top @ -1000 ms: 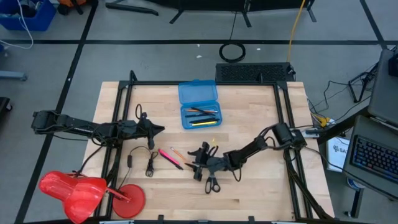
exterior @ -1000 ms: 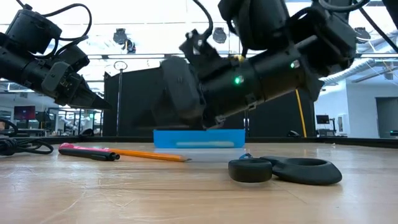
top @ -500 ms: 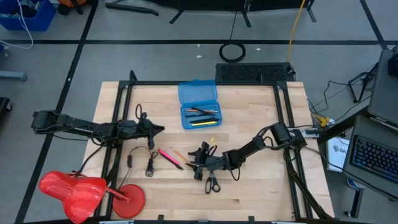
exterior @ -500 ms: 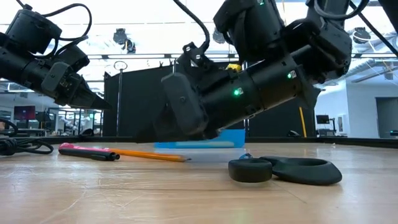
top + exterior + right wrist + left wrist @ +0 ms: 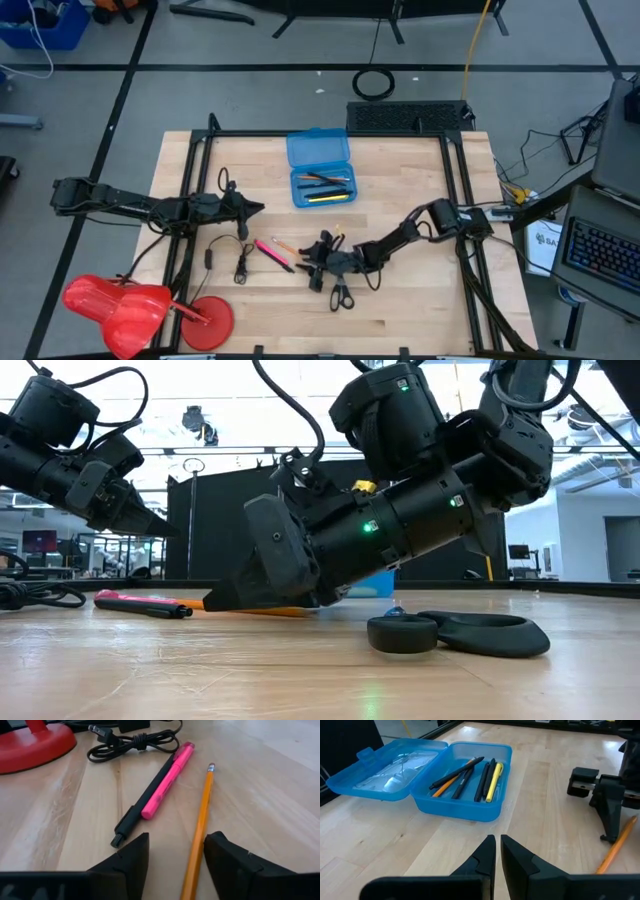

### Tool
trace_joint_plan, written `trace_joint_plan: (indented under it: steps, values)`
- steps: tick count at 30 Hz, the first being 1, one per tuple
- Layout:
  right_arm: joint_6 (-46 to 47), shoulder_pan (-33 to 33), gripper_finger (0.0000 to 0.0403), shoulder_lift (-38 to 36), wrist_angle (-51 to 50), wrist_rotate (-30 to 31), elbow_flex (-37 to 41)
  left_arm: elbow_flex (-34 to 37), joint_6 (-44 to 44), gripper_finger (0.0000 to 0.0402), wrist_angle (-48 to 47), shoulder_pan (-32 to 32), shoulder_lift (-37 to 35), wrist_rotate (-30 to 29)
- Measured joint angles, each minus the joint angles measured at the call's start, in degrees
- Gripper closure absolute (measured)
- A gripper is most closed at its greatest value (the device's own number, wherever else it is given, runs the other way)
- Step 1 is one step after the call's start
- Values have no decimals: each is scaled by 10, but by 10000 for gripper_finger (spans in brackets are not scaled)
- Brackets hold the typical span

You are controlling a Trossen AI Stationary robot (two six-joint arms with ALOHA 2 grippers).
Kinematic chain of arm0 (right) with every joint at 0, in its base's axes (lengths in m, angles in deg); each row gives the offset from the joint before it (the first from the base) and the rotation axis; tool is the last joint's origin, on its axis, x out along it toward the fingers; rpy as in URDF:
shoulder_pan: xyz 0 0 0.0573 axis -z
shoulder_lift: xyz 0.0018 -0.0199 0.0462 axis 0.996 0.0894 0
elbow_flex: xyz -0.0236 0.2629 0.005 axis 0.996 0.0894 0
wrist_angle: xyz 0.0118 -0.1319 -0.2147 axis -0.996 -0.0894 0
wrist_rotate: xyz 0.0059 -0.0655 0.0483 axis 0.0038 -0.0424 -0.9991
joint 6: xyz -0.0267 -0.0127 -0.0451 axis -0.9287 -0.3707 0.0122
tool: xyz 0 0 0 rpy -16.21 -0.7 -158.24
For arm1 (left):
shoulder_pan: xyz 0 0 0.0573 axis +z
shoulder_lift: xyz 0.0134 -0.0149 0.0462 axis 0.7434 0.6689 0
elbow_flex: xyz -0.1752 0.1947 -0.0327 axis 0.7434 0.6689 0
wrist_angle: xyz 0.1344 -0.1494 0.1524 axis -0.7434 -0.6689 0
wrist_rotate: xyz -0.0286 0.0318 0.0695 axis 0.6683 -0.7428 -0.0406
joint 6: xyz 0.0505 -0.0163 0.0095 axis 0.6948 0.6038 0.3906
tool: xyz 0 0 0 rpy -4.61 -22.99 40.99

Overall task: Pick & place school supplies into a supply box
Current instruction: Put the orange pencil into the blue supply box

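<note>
The open blue supply box (image 5: 320,170) sits at the table's far middle with several pens and pencils in its tray (image 5: 465,795). An orange pencil (image 5: 200,830) lies flat on the wood, beside a pink pen (image 5: 167,780) and a black pen (image 5: 145,800). My right gripper (image 5: 175,857) is open and low over the table, one finger on each side of the pencil's near part without plainly touching it. Black-handled scissors (image 5: 340,296) lie just nearer the table's front edge. My left gripper (image 5: 499,857) hovers shut at the table's left, pointing toward the box.
A coiled black cable with a plug (image 5: 135,740) lies beyond the pens, toward the table's left. A red lamp-like thing (image 5: 130,305) stands at the near left corner. A black frame (image 5: 455,180) borders the table.
My right gripper has sunk toward the table and moved slightly toward the left edge, tipping further down. Its fingers now straddle the orange pencil. It has stayed open. The pens, pencil and scissors lie where they were.
</note>
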Motion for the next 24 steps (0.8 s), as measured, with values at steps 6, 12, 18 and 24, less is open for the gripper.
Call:
trace_joint_plan:
  steps: [6, 12, 18, 24]
  values:
    - [-5, 13, 258, -2, -43, -2, 0, 0, 0, 371, 0, 0, 0, 0]
    - [1, 23, 312, -1, -103, -4, 0, 0, 1, 371, 0, 0, 0, 0]
    - [4, 32, 388, 0, -113, -16, 8, 0, 1, 371, -1, 0, 0, 0]
    - [0, 35, 392, 1, -66, -19, 27, 0, 1, 371, -3, 0, 0, 0]
